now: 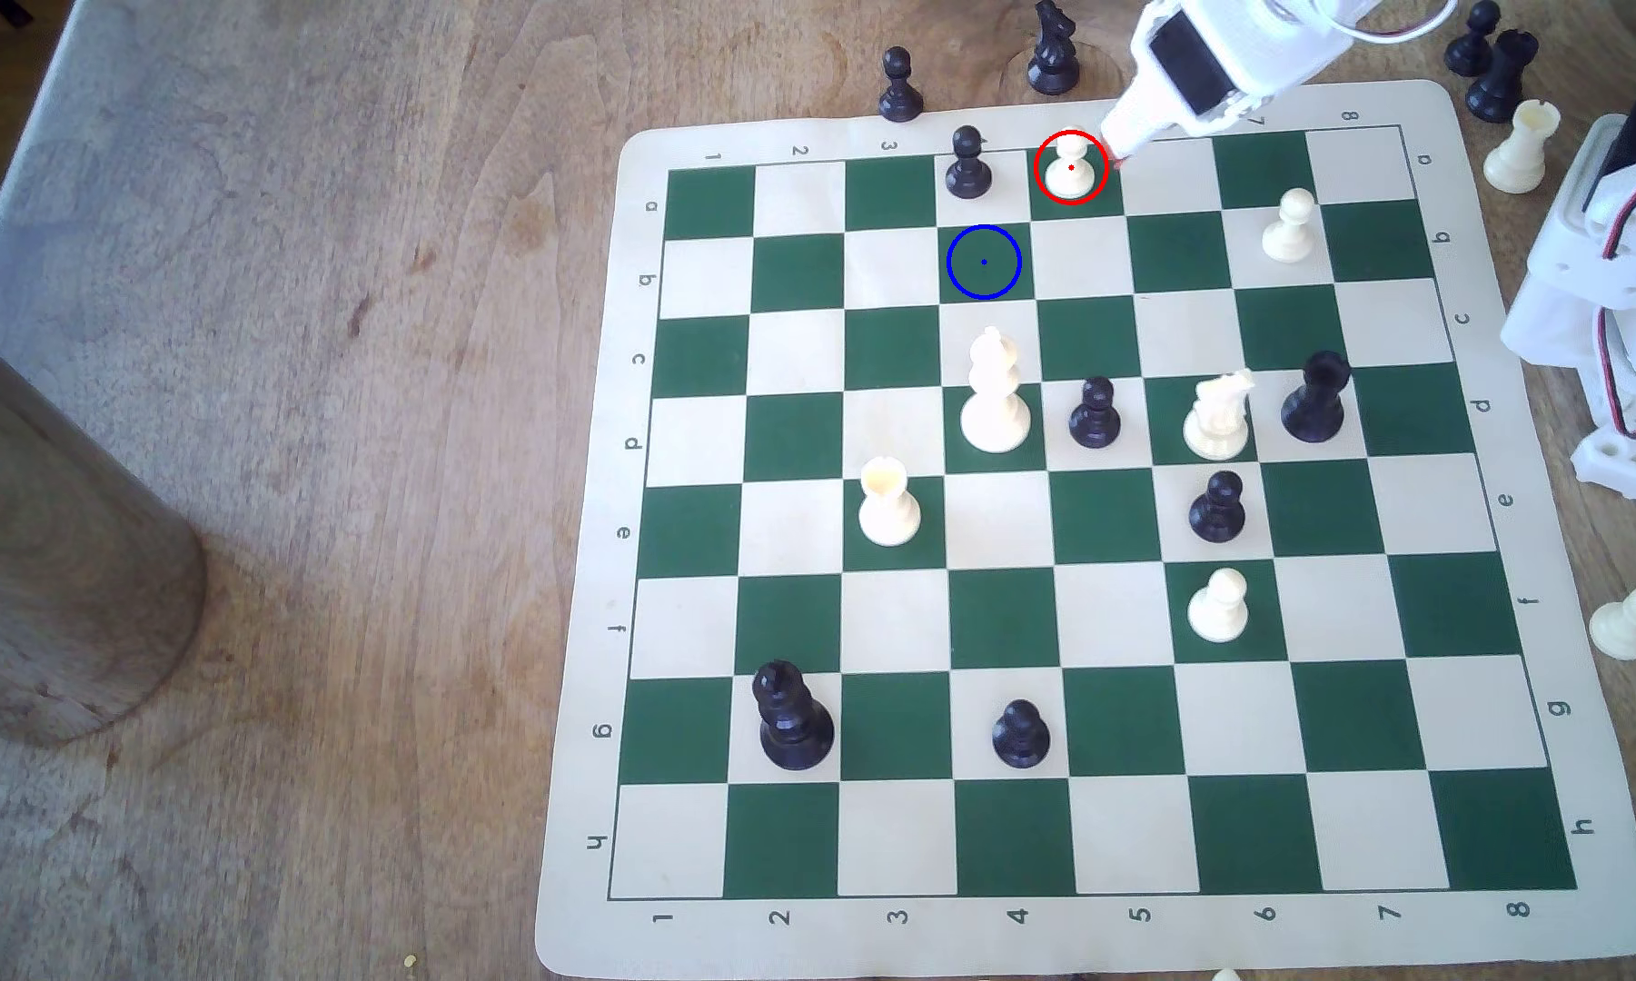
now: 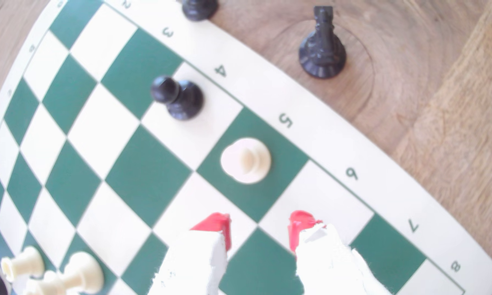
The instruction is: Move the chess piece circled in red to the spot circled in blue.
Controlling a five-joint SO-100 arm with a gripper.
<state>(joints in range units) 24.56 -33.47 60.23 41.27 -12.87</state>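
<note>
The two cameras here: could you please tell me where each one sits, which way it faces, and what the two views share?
Exterior view: high above the table, looking steeply down on the chessboard; the white arm reaches in at the top, its claw beside the white pawn.
Wrist view: mounted on the arm behind the claw, looking down past its open red-tipped fingers at the board's numbered edge.
Shared: the white pawn, the neighbouring black pawn, and the claw.

Bright, perhaps daylit; soft short shadows, wrist view blurred and edge-warped.
</note>
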